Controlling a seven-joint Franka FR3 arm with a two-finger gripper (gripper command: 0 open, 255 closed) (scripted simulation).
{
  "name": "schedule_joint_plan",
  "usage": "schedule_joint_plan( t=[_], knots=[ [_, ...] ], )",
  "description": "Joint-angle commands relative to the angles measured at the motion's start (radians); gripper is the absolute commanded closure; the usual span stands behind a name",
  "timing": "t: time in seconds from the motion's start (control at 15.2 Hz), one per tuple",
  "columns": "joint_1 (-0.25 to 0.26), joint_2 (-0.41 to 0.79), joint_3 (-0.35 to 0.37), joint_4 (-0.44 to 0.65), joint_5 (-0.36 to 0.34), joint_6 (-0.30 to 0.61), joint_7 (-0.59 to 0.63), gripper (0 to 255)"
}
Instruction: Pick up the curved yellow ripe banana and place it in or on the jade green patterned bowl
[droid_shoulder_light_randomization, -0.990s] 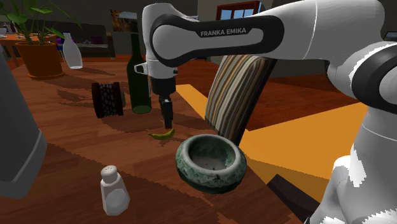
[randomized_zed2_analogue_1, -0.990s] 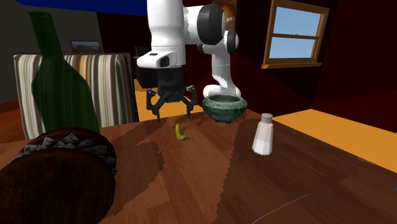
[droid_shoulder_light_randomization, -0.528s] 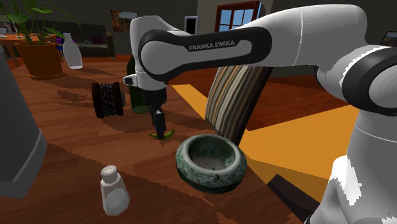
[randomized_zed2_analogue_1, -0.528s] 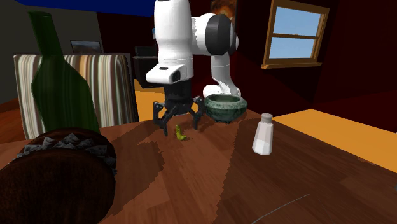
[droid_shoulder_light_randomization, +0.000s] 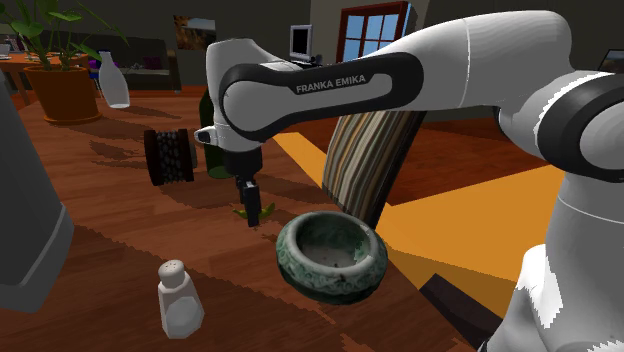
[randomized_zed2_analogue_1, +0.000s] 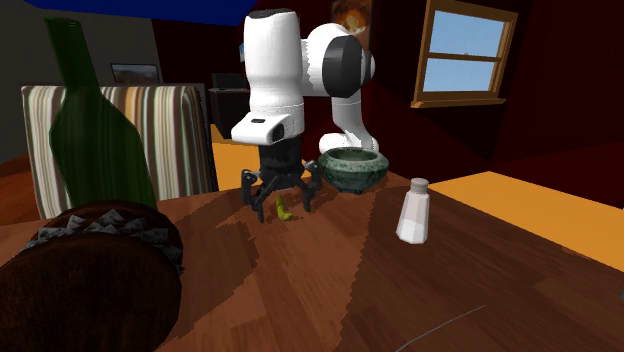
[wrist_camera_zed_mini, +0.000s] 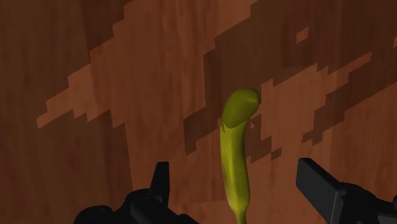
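Where the wooden table lies nearest the shoulder camera, a white salt shaker stands upright, apart from the working line and unlikely to interfere. Next beyond it, toward that view's right, the mottled green bowl sits mouth upward and empty near the table's edge, so it can take the fruit from above. Just behind the bowl, the gripper points straight down over the yellow-green banana, which lies flat on the wood. Its fingers are spread wide, one on each side of the banana's narrow width. Neither touches it, and nothing is held. This straddle suits a closing across the short axis, judged to be the step in hand. In the second exterior view the tips appear close to the tabletop, so little descent seems needed. Farther back stand a dark ribbed roll and a green bottle, both clear of the short path to the bowl. Farthest off, a white vase and a potted plant occupy the background.
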Motion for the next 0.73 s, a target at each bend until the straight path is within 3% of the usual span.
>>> schedule_joint_plan(
  t=[0.0, 0.07, 0.13, 0.66],
  knots=[
    [0.000, 0.000, 0.000, 0.000, 0.000, 0.000, 0.000, 0],
    [0.000, 0.000, 0.000, 0.000, 0.000, 0.000, 0.000, 0],
    [0.000, 0.000, 0.000, 0.000, 0.000, 0.000, 0.000, 255],
    [0.000, 0.000, 0.000, 0.000, 0.000, 0.000, 0.000, 255]
  ],
)
